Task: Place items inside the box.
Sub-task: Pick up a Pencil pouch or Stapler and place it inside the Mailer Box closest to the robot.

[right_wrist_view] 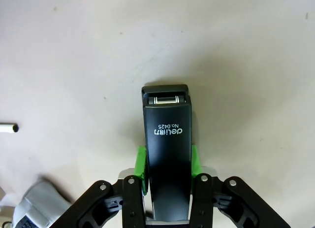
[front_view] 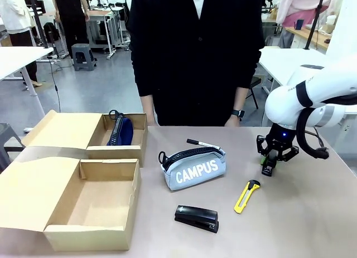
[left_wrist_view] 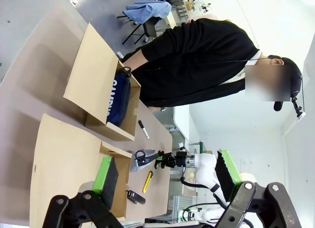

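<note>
Right gripper (front_view: pixel 269 168) pinches a black stapler (right_wrist_view: pixel 167 149).
It sits between the green pads (right_wrist_view: pixel 141 161), nose toward the table (right_wrist_view: pixel 74 50); left gripper (left_wrist_view: pixel 165 161) is spread wide.

A cardboard box (front_view: pixel 89 238) was seen at the left, with a navy zip pouch (front_view: pixel 121 130) in its far compartment. On the table were laid a grey "CAMPUS" pencil case (front_view: pixel 194 169), a marker pen (front_view: pixel 202 142) just behind it, a black stapler (front_view: pixel 196 218) and a yellow utility knife (front_view: pixel 246 195). Near the knife, a small dark object (front_view: pixel 267 170) was gripped by the right gripper (front_view: pixel 269 167).

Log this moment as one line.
right gripper: shut on black deli-printed item | left gripper: open | navy pouch: in far box | CAMPUS case, stapler, yellow knife, marker: on table
</note>
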Available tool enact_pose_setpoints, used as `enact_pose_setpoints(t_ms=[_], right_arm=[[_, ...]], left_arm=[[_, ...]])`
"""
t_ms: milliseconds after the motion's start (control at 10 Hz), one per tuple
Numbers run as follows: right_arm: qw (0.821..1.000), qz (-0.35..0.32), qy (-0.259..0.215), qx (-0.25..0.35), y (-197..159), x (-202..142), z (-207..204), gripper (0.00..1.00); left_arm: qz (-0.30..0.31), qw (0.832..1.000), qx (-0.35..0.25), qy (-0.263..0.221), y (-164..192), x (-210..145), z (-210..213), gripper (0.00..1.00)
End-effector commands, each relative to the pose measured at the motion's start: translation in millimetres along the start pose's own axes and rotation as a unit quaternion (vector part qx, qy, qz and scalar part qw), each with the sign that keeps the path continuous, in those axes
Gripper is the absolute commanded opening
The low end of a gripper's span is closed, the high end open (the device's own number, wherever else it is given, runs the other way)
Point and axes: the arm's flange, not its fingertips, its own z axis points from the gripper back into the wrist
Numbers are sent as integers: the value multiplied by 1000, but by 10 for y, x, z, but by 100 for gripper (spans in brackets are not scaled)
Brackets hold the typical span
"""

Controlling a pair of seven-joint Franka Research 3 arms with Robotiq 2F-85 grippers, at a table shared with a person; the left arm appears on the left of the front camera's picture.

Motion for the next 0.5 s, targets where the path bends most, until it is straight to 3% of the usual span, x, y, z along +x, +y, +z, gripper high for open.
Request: enact_pose_setpoints(t_ms=[0, 100, 300, 400], right_arm=[[1000, -7, 14, 5, -137, 3, 78, 0], [1000, 1, 24, 15, -227, -52, 205, 0], [988, 91, 105, 64, -801, -425, 898, 0], [983, 126, 114, 63, -1105, -657, 1197, 0]], left_arm=[[-10, 1000, -10, -3, -19, -5, -10, 100], [-10, 1000, -10, -3, -19, -5, -10, 100], [-10, 1000, -10, -3, -19, -5, -10, 100], [-10, 1000, -10, -3, -19, -5, -10, 100]])
